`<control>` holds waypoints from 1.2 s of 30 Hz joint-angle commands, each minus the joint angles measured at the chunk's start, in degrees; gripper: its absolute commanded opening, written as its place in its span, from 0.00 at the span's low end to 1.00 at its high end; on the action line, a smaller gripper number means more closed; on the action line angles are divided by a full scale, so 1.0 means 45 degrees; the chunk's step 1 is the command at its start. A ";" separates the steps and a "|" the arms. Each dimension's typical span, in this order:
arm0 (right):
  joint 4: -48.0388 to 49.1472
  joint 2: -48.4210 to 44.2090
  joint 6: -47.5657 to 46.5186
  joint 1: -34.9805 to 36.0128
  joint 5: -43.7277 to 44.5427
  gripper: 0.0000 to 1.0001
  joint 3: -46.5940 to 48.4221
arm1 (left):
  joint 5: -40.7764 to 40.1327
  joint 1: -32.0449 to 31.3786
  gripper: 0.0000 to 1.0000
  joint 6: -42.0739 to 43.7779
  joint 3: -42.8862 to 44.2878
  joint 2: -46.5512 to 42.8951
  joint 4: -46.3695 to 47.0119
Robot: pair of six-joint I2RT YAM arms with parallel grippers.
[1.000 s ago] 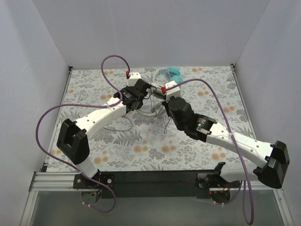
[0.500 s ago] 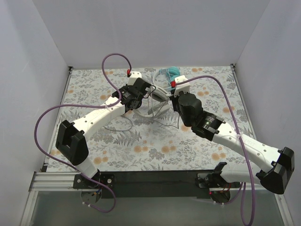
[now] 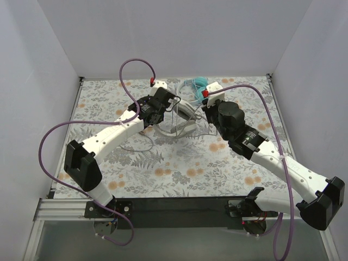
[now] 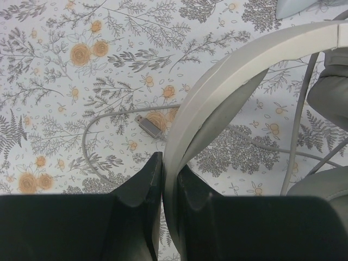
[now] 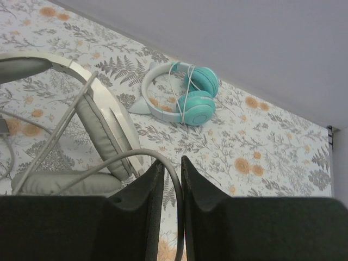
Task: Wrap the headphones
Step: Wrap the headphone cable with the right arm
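Observation:
The white-grey headphones [image 3: 182, 117] are held up above the table's middle back. My left gripper [image 4: 170, 174] is shut on their pale headband [image 4: 228, 81]. My right gripper [image 5: 173, 168] is slightly open around their thin grey cable [image 5: 175, 187], which loops from the ear cup [image 5: 60, 182] up between the jaws. The cable's plug [image 4: 150, 125] lies on the floral table. The teal headphones [image 5: 182, 95] lie flat near the back wall, with their cord wound round them; they also show in the top view [image 3: 197, 84].
Loose grey cable [image 3: 138, 145] trails on the floral cloth left of centre. Purple robot cables [image 3: 133, 68] arch above both arms. White walls close in the table on three sides.
My right arm has swung right and towards the back, drawing the grey cable with it. My left gripper has risen slightly with the headband, and the white-grey headphones have turned.

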 commanded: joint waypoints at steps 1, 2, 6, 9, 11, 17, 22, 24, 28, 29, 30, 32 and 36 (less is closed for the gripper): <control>0.1340 -0.0200 -0.1153 -0.0373 -0.1707 0.25 0.0459 | 0.0601 -0.0188 0.00 0.0265 0.0704 -0.1158 0.0035; 0.1457 -0.0200 -0.1251 -0.0470 -0.2000 0.25 0.0381 | 0.0719 -0.0188 0.00 0.0381 0.0743 -0.1235 0.0016; 0.1945 -0.0181 -0.1642 -0.0977 -0.3406 0.29 0.0166 | 0.1149 -0.0266 0.00 0.0636 0.0801 -0.1392 -0.0062; 0.2199 -0.0200 -0.1720 -0.1348 -0.4481 0.31 0.0126 | 0.1480 -0.0305 0.00 0.0792 0.0724 -0.1586 -0.0082; 0.2200 -0.0103 -0.1875 -0.1505 -0.4931 0.31 0.0165 | 0.1772 -0.0305 0.00 0.0890 0.0665 -0.1704 -0.0062; 0.2200 -0.0161 -0.1780 -0.2227 -0.6102 0.34 0.0126 | 0.2144 -0.0325 0.00 0.1203 0.0450 -0.2192 0.0036; 0.2200 0.0227 -0.1643 -0.2560 -0.7386 0.36 0.0340 | 0.2789 -0.0325 0.00 0.1437 0.0431 -0.2388 0.0250; 0.2200 0.0424 -0.1584 -0.2716 -0.7840 0.37 0.0633 | 0.3023 -0.0325 0.00 0.1476 0.0411 -0.2485 0.0309; 0.2181 0.1223 -0.1370 -0.3068 -0.8935 0.38 0.1219 | 0.3512 -0.0325 0.00 0.1535 0.0392 -0.2583 0.0426; 0.2181 0.1341 -0.1330 -0.3127 -0.8994 0.37 0.1297 | 0.3571 -0.0325 0.00 0.1516 0.0391 -0.2642 0.0446; 0.2200 0.1439 -0.1291 -0.3282 -0.9111 0.36 0.1414 | 0.3649 -0.0325 0.00 0.1515 0.0411 -0.2719 0.0465; 0.2220 0.1732 -0.1039 -0.3613 -0.9599 0.34 0.1513 | 0.4078 -0.0325 0.00 0.1515 0.0392 -0.2856 0.0602; 0.2356 0.2123 -0.0686 -0.4103 -1.0400 0.25 0.1669 | 0.4469 -0.0325 0.00 0.1554 0.0450 -0.3169 0.0739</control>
